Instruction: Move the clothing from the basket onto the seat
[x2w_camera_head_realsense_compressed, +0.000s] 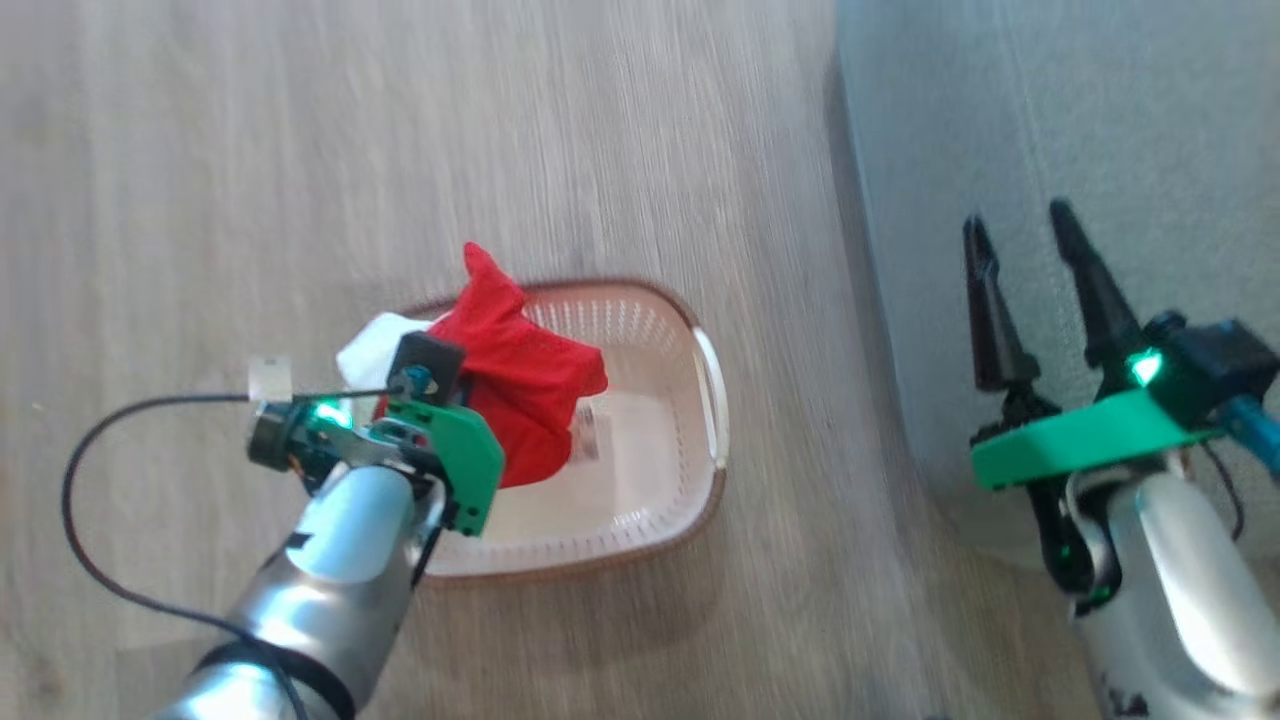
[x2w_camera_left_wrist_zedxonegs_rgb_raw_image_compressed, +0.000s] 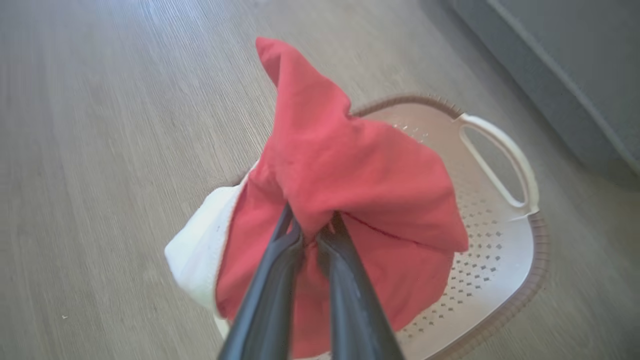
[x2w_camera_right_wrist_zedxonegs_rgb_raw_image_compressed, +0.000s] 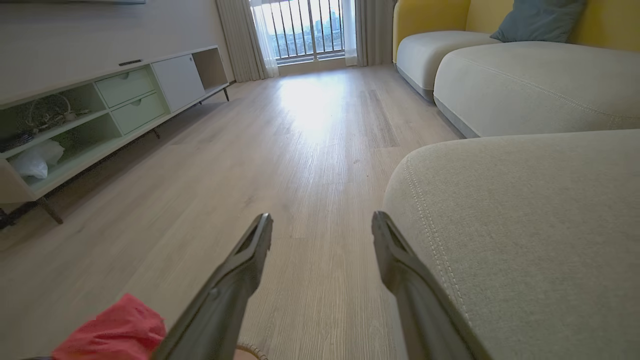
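Observation:
A red garment with a white band (x2w_camera_head_realsense_compressed: 520, 370) hangs bunched above the cream basket (x2w_camera_head_realsense_compressed: 690, 420), pinched by my left gripper (x2w_camera_left_wrist_zedxonegs_rgb_raw_image_compressed: 312, 227), which is shut on it. From the left wrist the cloth (x2w_camera_left_wrist_zedxonegs_rgb_raw_image_compressed: 350, 170) drapes over both fingers, a red point sticking up and the white band (x2w_camera_left_wrist_zedxonegs_rgb_raw_image_compressed: 200, 250) drooping left over the basket's (x2w_camera_left_wrist_zedxonegs_rgb_raw_image_compressed: 500, 260) rim. My right gripper (x2w_camera_head_realsense_compressed: 1015, 235) stands open over the grey-green seat (x2w_camera_head_realsense_compressed: 1050, 120), holding nothing. In the right wrist view its fingers (x2w_camera_right_wrist_zedxonegs_rgb_raw_image_compressed: 320, 225) frame bare floor beside the seat's (x2w_camera_right_wrist_zedxonegs_rgb_raw_image_compressed: 525, 225) rounded corner, with a red scrap of the garment (x2w_camera_right_wrist_zedxonegs_rgb_raw_image_compressed: 115, 330) at the lower left.
Pale wood floor (x2w_camera_head_realsense_compressed: 300, 150) surrounds the basket. The basket's bare bottom carries a label (x2w_camera_head_realsense_compressed: 592, 435). A low green-and-white media cabinet (x2w_camera_right_wrist_zedxonegs_rgb_raw_image_compressed: 100, 110) runs along the far left wall, more sofa cushions (x2w_camera_right_wrist_zedxonegs_rgb_raw_image_compressed: 525, 80) stretch toward a window, and a black cable (x2w_camera_head_realsense_compressed: 90, 470) loops off my left wrist.

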